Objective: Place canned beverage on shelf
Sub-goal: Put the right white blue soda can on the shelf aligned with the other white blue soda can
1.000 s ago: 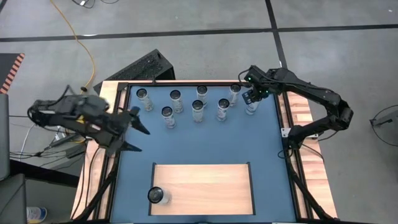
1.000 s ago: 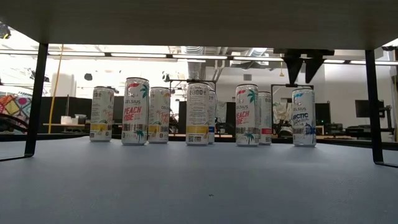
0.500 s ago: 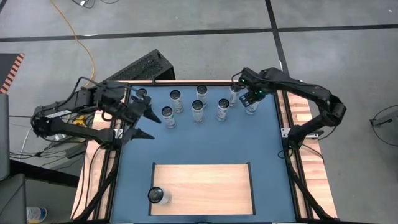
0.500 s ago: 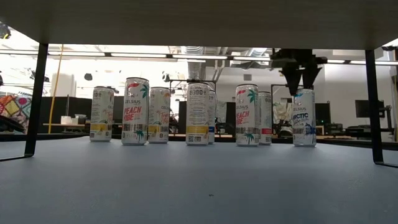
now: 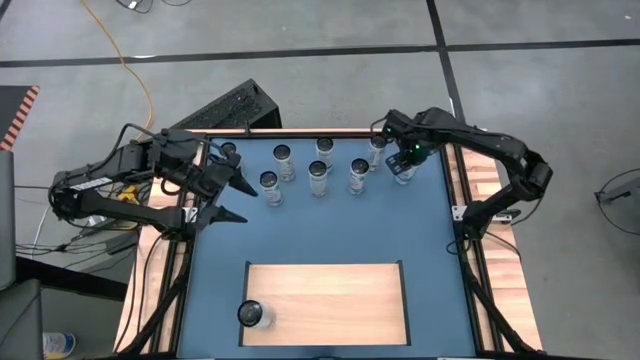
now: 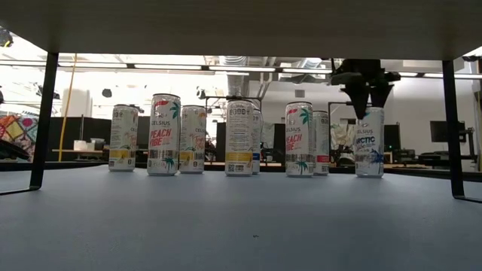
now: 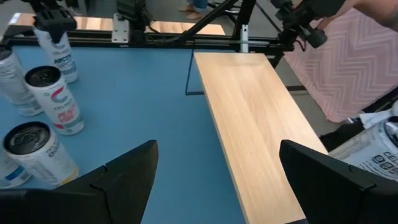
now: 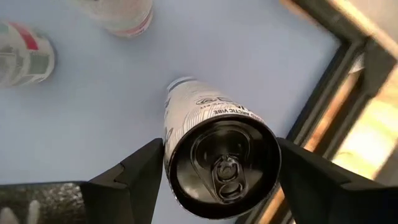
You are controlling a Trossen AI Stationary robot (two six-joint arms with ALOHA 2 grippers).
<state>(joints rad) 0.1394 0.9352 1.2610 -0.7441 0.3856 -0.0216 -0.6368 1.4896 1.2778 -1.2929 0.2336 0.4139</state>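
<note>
Several tall beverage cans stand upright in a loose row on the blue surface near the far edge. The rightmost one, a white can with blue print, stands under my right gripper. That gripper is open and points down, one finger on each side of the can's top. I cannot tell whether the fingers touch it. The pale wood shelf lies flat near the front edge, and one can stands on its near left corner. My left gripper is open and empty at the left, short of the row.
A black frame borders the blue surface, with wooden side strips outside it. Two cans stand close to the left of the right gripper. Bare blue surface lies between the row and the shelf.
My right gripper has come down over the rightmost can, so that its fingers now reach past the can's top rim. My left gripper has swung from the table's left edge toward the far edge and the can row, then held still. No can has moved.
</note>
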